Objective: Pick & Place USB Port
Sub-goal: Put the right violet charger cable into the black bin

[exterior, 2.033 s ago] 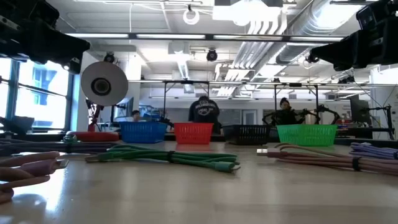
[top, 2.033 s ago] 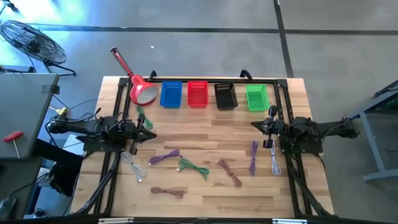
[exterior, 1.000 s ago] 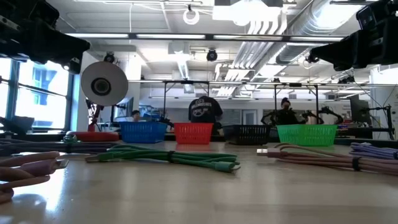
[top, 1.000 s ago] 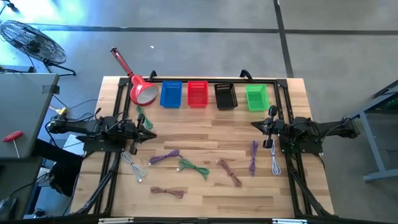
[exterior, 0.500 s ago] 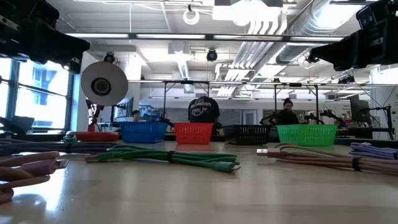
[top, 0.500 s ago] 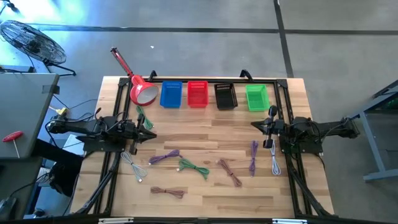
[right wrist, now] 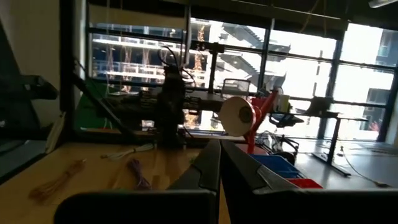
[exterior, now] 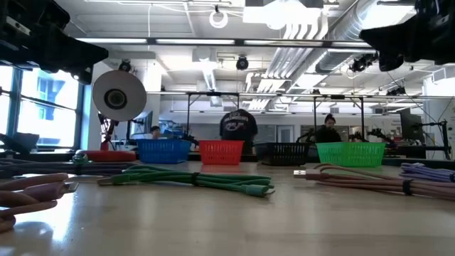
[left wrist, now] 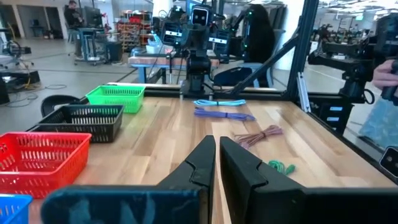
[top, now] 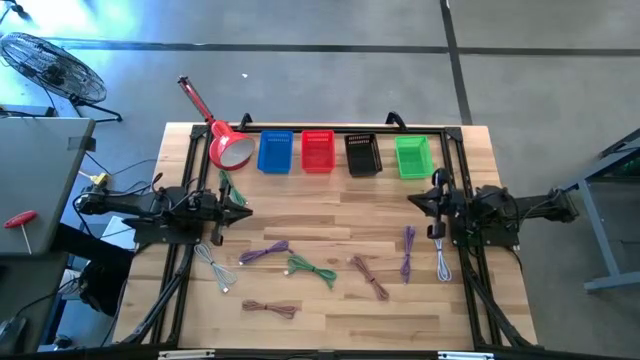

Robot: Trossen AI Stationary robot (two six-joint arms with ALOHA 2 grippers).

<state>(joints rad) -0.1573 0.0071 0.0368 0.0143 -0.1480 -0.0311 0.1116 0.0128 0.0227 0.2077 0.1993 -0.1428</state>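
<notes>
Several bundled USB cables lie flat on the wooden table: a purple one [top: 264,252], a green one [top: 312,268], a brown one [top: 368,275], another purple one [top: 408,250], a white one [top: 443,262], and more near the front. My left gripper [top: 244,208] hovers at the table's left side, level and shut, holding nothing; its wrist view shows the fingers [left wrist: 205,155] together. My right gripper [top: 414,199] hovers at the right side, tipped slightly upward and shut [right wrist: 219,144] on nothing. Both stand well above the cables.
Along the far edge stand a blue basket [top: 275,152], a red basket [top: 317,152], a black basket [top: 362,155] and a green basket [top: 411,157]. A red lamp [top: 225,142] stands at the far left. Black frame rails run along both sides. People move in the room behind.
My right gripper has tipped its fingers upward a little and risen slightly in the low view; it stays shut. The cables have not moved.
</notes>
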